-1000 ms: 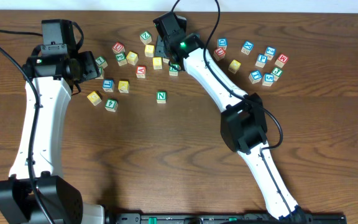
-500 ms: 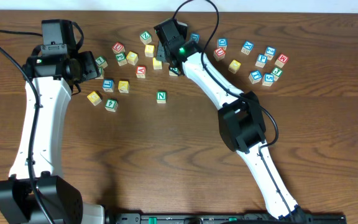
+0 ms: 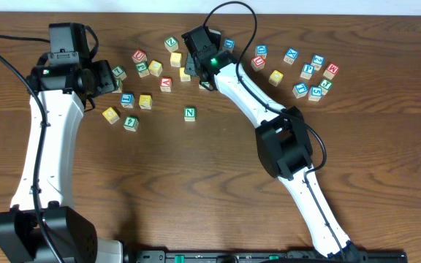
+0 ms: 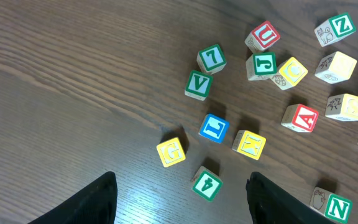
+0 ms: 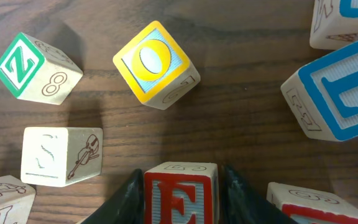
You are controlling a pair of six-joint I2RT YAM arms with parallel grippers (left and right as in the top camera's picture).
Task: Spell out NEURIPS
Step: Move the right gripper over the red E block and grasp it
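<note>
R gripper [image 5: 181,186] lower vs before, tight on E block [image 5: 180,200]; L gripper [image 4: 186,204] apart.

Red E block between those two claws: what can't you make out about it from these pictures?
Red E block: its lower part is cut off by the right wrist view's bottom edge.
Right gripper: fingers flank the block; whether they squeeze it is unclear.
Overhead: the right arm hides both.
</note>
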